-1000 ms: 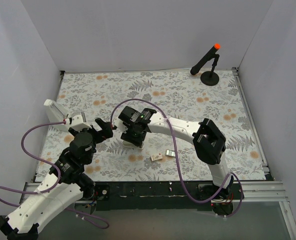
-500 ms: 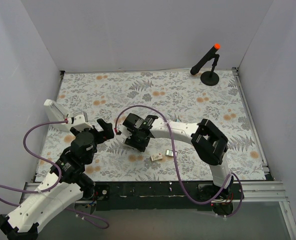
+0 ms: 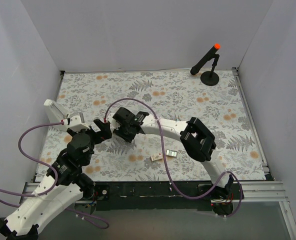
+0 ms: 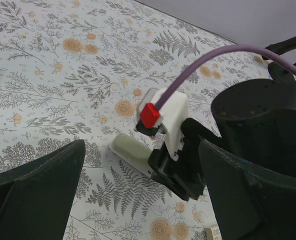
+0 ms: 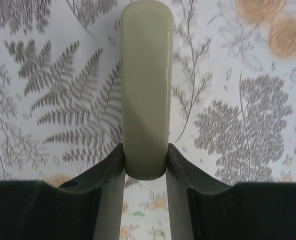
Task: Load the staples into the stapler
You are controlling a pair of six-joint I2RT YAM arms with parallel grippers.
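Clamping stapler (image 5: 144,90), right jaws hiding its end

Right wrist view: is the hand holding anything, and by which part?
The right hand grips the stapler by one end, clamped across its width. The left hand holds nothing.

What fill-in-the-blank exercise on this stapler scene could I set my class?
1. The right end effector has closed its fingers on the pale ____.
2. The left end effector hangs nearby with its jaws ____.
3. The staples lie on the table beside their small beige ____.
Missing words: stapler; open; box.
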